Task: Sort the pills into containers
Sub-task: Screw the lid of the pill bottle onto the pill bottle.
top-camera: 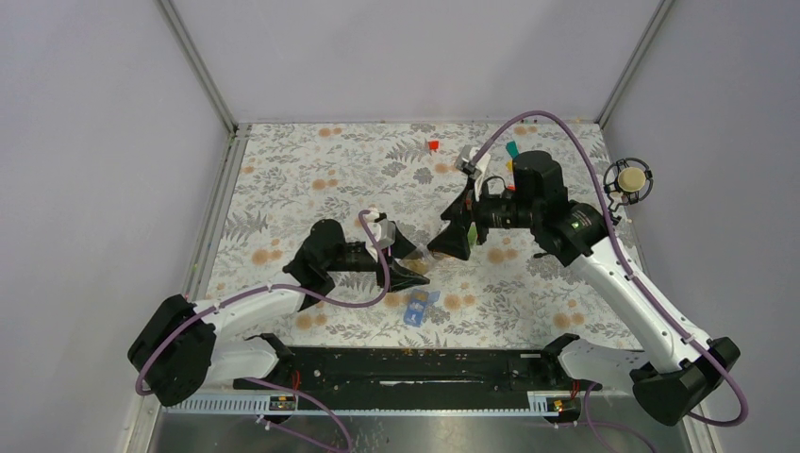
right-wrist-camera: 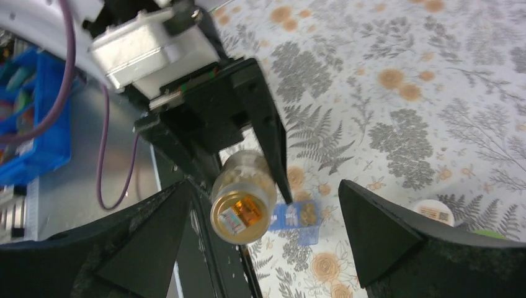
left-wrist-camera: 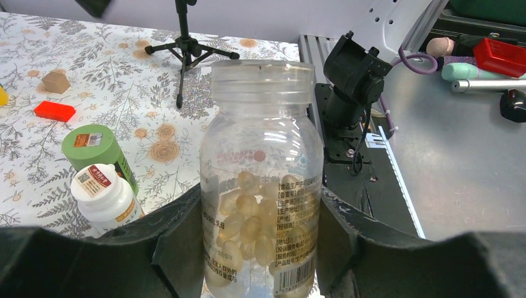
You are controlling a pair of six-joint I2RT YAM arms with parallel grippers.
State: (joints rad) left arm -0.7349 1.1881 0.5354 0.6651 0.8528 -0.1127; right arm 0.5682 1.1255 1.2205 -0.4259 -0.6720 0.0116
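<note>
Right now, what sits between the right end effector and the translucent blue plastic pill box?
Right wrist view: the clear plastic bottle of yellowish capsules, gripped by the left end effector, hangs in front of the pill box, overlapping its edge.

Left claw [top-camera: 412,265] with clear bottle [left-wrist-camera: 260,186] before right claw [top-camera: 453,243]; green-capped bottle [left-wrist-camera: 93,146], white bottle [left-wrist-camera: 103,194] beside; far-left tabletop [top-camera: 283,170] open.

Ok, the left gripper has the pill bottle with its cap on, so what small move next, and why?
Probably bring the right gripper onto the cap of the clear pill bottle in the left gripper and close on it: its mouth is still capped, softgels lie inside, the box sits on the table close by, and the right gripper stands open, holding nothing.
</note>
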